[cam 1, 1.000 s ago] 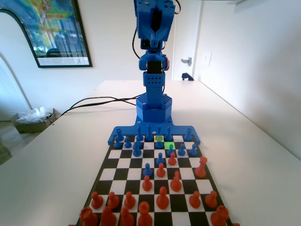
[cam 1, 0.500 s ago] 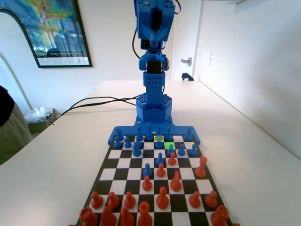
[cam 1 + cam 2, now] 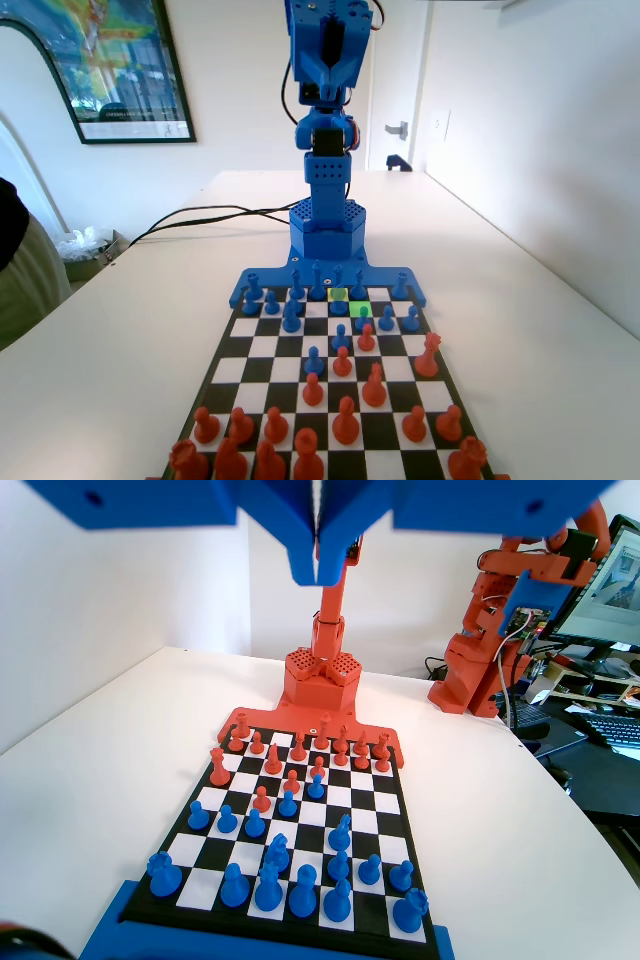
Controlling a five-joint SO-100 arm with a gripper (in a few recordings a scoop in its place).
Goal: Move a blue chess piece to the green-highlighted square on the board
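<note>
Wrist view: jaws pressed together, empty, high above the board (image 3: 300, 825).

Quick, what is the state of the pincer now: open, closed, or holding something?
Pincer: closed, its two jaws pressed together with nothing between them, high above the board.

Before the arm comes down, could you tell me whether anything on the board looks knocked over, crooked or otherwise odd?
Nothing stands out. The board lies flat and square on the table, and the blue pieces and red pieces all stand upright on their squares. The gripper hangs high above the board with its jaws together, holding nothing.
</note>
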